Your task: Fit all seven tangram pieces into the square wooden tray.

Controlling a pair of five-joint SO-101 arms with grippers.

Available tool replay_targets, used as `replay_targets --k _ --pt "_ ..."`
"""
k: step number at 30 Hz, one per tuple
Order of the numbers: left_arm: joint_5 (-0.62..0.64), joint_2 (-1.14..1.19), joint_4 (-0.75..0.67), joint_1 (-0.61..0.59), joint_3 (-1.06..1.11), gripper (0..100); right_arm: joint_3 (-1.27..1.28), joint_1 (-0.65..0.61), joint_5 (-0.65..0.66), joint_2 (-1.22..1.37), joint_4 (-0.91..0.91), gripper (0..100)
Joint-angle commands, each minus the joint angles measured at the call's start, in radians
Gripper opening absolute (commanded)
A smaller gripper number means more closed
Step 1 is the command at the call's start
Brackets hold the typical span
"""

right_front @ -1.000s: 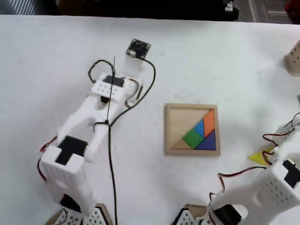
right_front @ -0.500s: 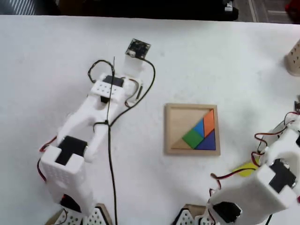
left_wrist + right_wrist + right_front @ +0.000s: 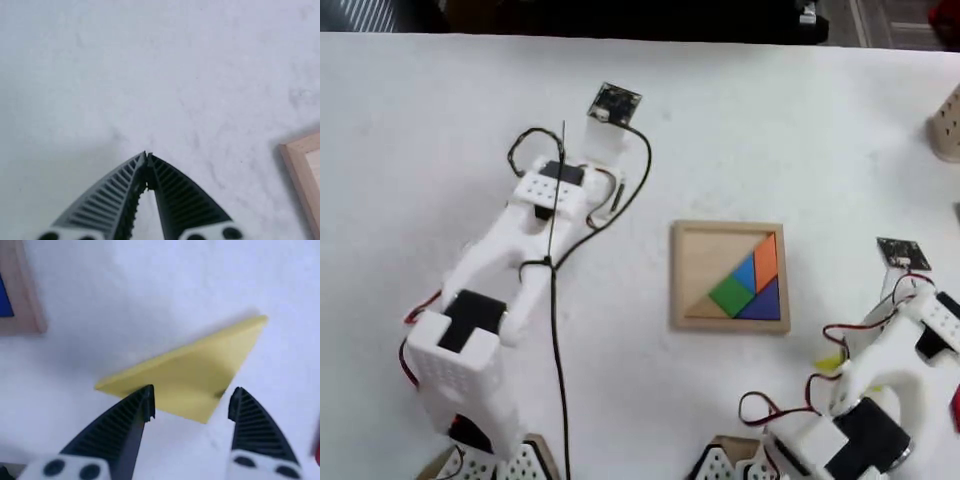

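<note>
1. A white surface (image 3: 420, 120) carries everything, and the right hand (image 3: 192, 401) is held low over it, spread wide and empty.
2. Directly ahead of that hand the yellow triangle (image 3: 195, 372) lies flat on the surface. One fingertip is seen at the triangle's near edge. The other stands just outside its near corner.
3. The triangle's long edge runs slantwise across the hand's opening rather than square to it. It is judged that the wrist would have to be turned, or the hand shifted, before the piece could be pinched cleanly.
4. Whether the nearer fingertip touches the triangle or merely overhangs it cannot be told.
5. Farther ahead of the right hand and off to its left, the square wooden tray (image 3: 680, 275) sits well apart from the triangle. Five pieces are already seated in it: orange (image 3: 766, 260), light blue (image 3: 746, 273), green (image 3: 730, 295), dark blue (image 3: 763, 300) and wood-coloured.
6. In the high view the triangle is almost wholly hidden beneath the right arm.
7. Farthest off, the left hand (image 3: 146, 159) is closed on nothing over bare surface. The right arm is therefore the nearer one.
</note>
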Motion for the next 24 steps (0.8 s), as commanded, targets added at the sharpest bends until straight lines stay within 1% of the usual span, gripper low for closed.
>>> replay_targets --k 1,6,8,12,14,19,22,24 --pt "-0.031 -0.01 -0.028 -0.01 -0.006 2 0.032 0.013 0.025 -0.058 -0.038 23.6" --pt "-0.031 -0.01 -0.028 -0.01 -0.005 2 0.086 0.012 0.051 -0.058 -0.128 23.4" --pt "-0.031 -0.01 -0.028 -0.01 -0.005 2 0.12 0.012 0.152 -0.058 -0.17 23.4" --pt "-0.031 -0.01 -0.028 -0.01 -0.005 2 0.187 0.012 0.43 -0.058 -0.248 23.4" --pt "-0.031 -0.01 -0.028 -0.01 -0.005 2 0.209 0.012 0.493 -0.058 -0.288 23.4" --pt "-0.031 -0.01 -0.028 -0.01 -0.005 2 0.213 -0.031 0.48 -0.056 -0.361 23.5" --pt "-0.031 -0.01 -0.028 -0.01 -0.005 2 0.213 -0.09 0.37 -0.056 -0.366 23.6" --pt "-0.031 -0.01 -0.028 -0.01 -0.005 2 0.213 -0.127 0.325 -0.056 -0.366 23.6"
